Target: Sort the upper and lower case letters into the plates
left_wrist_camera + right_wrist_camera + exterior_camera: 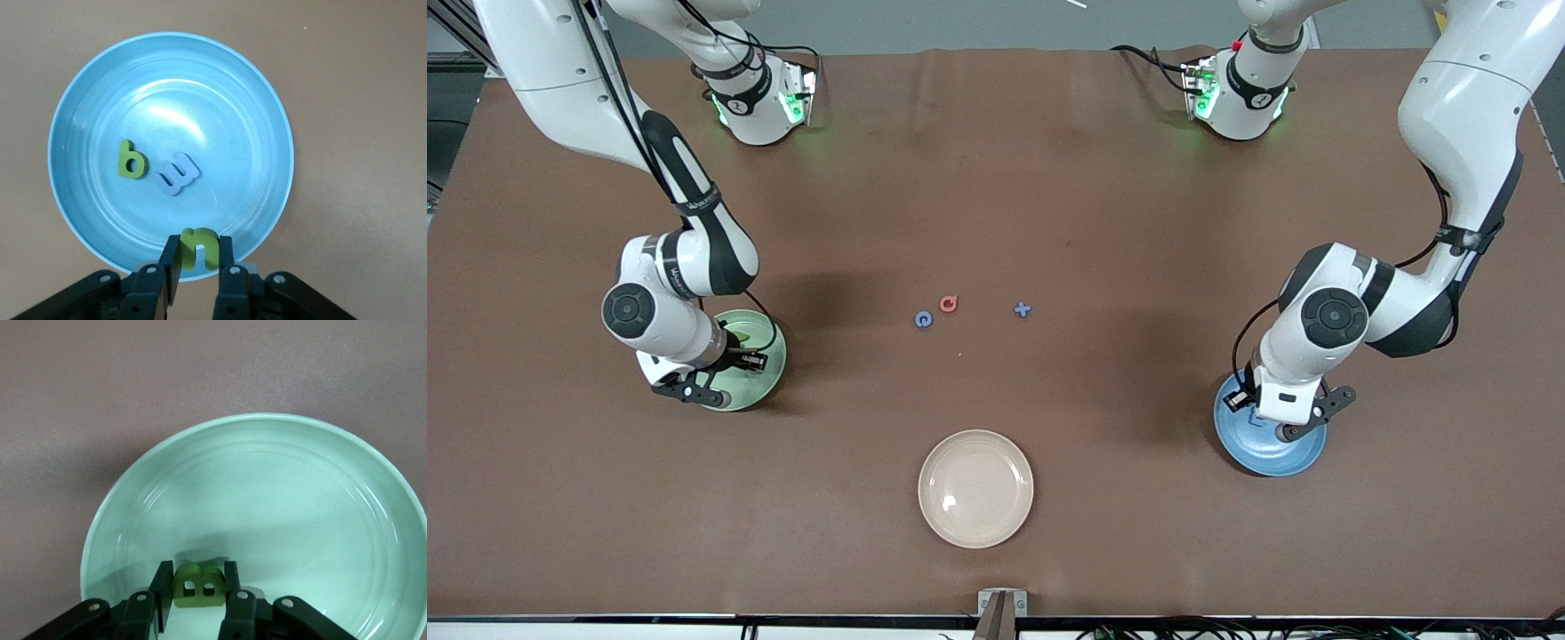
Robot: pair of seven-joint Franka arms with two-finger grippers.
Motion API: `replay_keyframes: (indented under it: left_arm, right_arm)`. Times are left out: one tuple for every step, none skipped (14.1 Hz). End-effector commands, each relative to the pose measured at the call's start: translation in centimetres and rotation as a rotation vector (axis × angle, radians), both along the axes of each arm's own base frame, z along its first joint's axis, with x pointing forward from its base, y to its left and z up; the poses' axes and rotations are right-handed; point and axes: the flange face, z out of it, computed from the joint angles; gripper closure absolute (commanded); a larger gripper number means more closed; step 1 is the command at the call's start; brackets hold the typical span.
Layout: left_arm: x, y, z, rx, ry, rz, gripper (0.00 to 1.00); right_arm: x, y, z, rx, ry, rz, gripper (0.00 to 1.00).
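Observation:
My left gripper (199,252) is shut on a green letter n (199,247) and holds it over the rim of the blue plate (1282,462). In the left wrist view a green b (131,161) and a pale blue w (176,173) lie in that blue plate (267,127). My right gripper (197,581) is shut on a green letter B (197,587) and holds it over the pale green plate (300,487), which also shows in the front view (771,348). A blue c (923,319), a red letter (949,305) and a small blue letter (1022,309) lie on the table between the two plates.
A cream plate (975,488) stands on the brown table (996,178), nearer to the front camera than the three loose letters. Both arm bases stand along the table's edge farthest from the front camera.

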Motion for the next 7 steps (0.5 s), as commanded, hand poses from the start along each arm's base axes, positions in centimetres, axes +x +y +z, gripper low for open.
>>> replay_keyframes:
  left_arm:
    - [0.7,0.1,-0.6,-0.005,-0.001,-0.018,0.45]
    - [0.8,0.3,-0.6,-0.005,-0.002,-0.015,0.26]
    - [0.7,0.5,-0.6,-0.003,-0.001,-0.013,0.04]
    - [0.7,0.5,-0.6,-0.002,-0.001,-0.014,0.00]
    - [0.6,0.5,-0.6,-0.001,0.000,-0.015,0.00]
    - [0.5,0.1,-0.4,-0.005,-0.003,-0.003,0.00]
    - [0.1,-1.0,-0.2,-0.010,0.003,0.002,0.00]
  right_arm:
    - [-1.2,0.1,0.6,0.008,0.008,0.007,0.98]
    - [-1.5,0.3,0.3,0.008,0.016,0.010,0.97]
    - [-1.5,0.3,0.3,0.007,0.018,0.007,0.92]
    - [-1.5,0.5,0.5,0.008,0.021,0.015,0.62]
    - [-1.4,0.5,0.8,0.006,0.033,0.015,0.01]
    - [-0.9,0.6,1.9,0.006,0.024,0.016,0.00]
    - [0.1,0.8,3.6,0.005,0.022,0.015,0.00]
